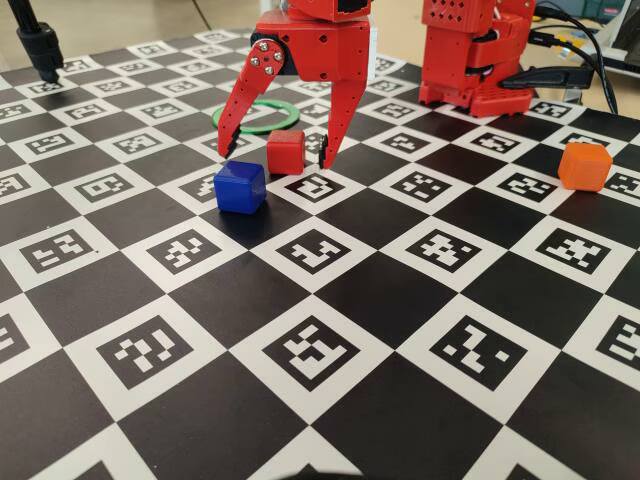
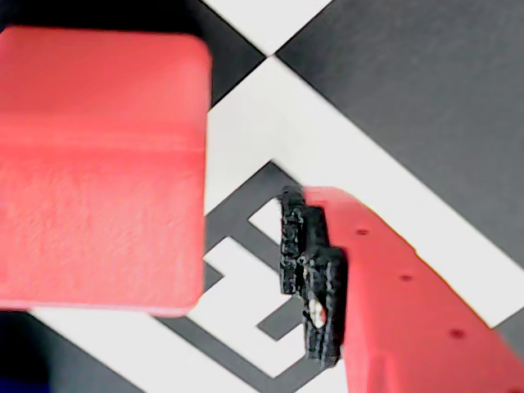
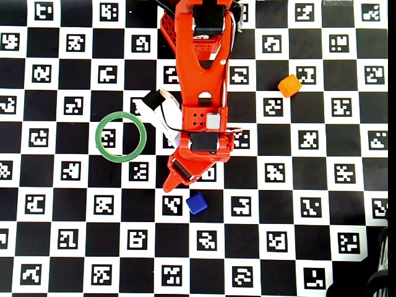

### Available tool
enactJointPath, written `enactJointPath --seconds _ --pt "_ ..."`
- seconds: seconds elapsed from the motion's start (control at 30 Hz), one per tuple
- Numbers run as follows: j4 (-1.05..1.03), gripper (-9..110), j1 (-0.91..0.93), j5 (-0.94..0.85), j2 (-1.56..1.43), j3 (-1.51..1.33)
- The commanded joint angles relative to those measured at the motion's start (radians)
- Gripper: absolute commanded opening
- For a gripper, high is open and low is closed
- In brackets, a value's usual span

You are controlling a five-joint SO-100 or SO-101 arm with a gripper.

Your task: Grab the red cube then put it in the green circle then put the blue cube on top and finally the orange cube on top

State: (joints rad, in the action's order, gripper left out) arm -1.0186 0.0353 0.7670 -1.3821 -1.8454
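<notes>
First step in hand: the gripper (image 1: 277,147) straddles the red cube (image 1: 285,151) with jaws spread wide (nothing grasped), so closing, then carrying to the green circle (image 1: 258,117), seems next

Robotics lab bench, calibration-style setup.

You're looking at a black-and-white checkerboard mat (image 1: 330,300) with a fiducial marker printed in every white square, covering the whole work surface in both the fixed and overhead views. A red 3D-printed arm (image 3: 201,74) is mounted at the mat's edge, screws and servo wiring exposed. Black cables (image 1: 585,55) trail off behind its base, and a black stand leg (image 1: 40,45) sits at the far left corner in the fixed view.
</notes>
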Motion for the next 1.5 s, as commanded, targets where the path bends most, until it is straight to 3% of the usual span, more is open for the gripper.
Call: enactJointPath --seconds 0.0,1.23,1.47 --pt "0.015 34 0.006 -0.011 -0.014 0.060" --pt "0.009 36 0.067 -0.081 -0.043 -0.031" --pt "0.014 19 0.067 -0.091 -0.048 -0.031"
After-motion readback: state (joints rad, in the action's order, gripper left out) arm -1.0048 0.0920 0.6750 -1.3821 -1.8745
